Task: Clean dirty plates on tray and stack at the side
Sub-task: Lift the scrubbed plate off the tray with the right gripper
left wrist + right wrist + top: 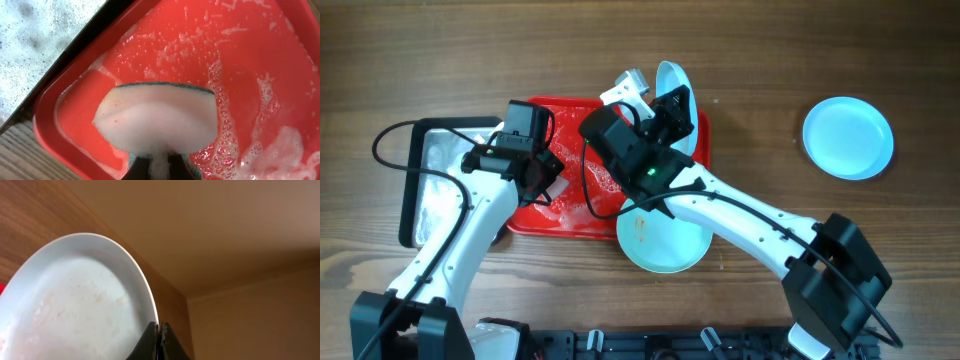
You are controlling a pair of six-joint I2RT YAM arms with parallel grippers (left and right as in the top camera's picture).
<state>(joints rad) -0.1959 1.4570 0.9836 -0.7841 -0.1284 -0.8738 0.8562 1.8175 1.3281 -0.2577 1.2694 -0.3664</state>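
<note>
Nothing can be read in any view. The red rectangular plastic tray (575, 110), the pale blue round plastic plates (848, 137) and the wooden desk (770, 60) show no legible text, label, brand, number or sign.

The red tray (575, 110) lies flat on the table (770, 60), its floor wet and streaked with white suds. One pale blue plate (667, 82) stands tipped up on edge over the tray's far right corner. Its rim is pinched in the right hand (159, 330) and its face is faintly smudged. A second plate (665, 245) lies flat at the tray's near right corner, speckled with brown. A third plate (848, 138) lies flat on the table, well apart to the right.
</note>
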